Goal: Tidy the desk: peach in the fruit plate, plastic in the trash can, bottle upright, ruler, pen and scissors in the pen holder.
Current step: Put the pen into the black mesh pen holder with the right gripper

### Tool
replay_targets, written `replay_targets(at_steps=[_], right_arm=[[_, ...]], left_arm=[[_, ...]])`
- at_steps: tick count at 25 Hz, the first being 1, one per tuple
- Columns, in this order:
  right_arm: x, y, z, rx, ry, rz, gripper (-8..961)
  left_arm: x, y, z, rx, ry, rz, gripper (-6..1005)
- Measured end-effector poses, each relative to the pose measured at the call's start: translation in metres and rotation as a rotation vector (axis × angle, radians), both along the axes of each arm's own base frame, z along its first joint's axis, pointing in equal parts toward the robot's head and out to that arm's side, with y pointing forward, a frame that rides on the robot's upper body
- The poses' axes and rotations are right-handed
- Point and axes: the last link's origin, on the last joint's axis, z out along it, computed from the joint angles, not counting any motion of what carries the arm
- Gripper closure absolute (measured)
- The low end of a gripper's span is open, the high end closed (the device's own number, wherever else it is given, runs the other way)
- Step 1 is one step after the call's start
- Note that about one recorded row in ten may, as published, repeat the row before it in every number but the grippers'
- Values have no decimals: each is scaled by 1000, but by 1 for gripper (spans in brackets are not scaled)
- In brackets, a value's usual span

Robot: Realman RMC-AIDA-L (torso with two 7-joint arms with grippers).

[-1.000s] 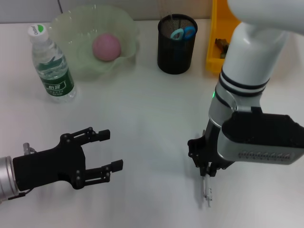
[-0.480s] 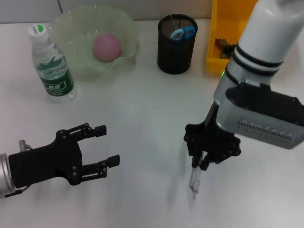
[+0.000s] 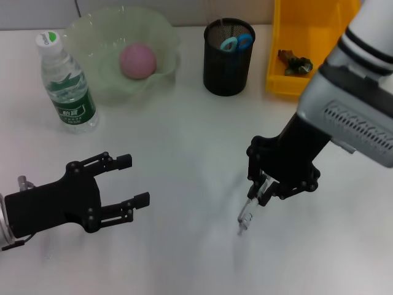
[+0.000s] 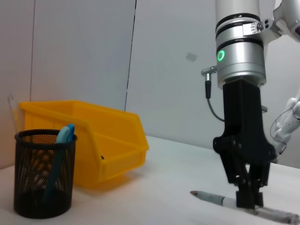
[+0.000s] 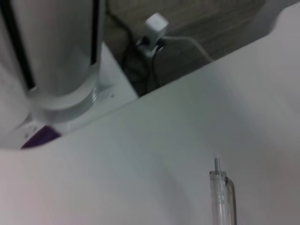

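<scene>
— Pen first: where is it?

— Clamped around its middle in the fingers of your right gripper, nearly level, tip pointing toward the far side. From the left wrist view it looks close to the surface; whether the tip touches, I cannot tell.

— And the pen holder?

— Well apart, at the far side of the counter, just beside the yellow bin. Scissors already stand in it, blue handles up.

— How should I carry it?

— Raise until the tip clears the holder's rim, then bring the pen nearer upright before crossing. Lower it into the open part of the mesh, away from the scissors, and release only once the tip is well inside.

— The other arm?

— Your left gripper hovers low at the near left, fingers spread wide, holding nothing. Leave it there.
</scene>
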Motion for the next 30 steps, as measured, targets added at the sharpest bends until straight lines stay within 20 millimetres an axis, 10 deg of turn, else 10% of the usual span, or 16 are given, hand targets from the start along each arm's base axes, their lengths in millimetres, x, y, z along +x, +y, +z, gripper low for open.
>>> replay_targets(at_steps=[30], right_arm=[[32,6,41,224,413,-595,833]], left_arm=[[10,10,3,33,-34,-31,196]])
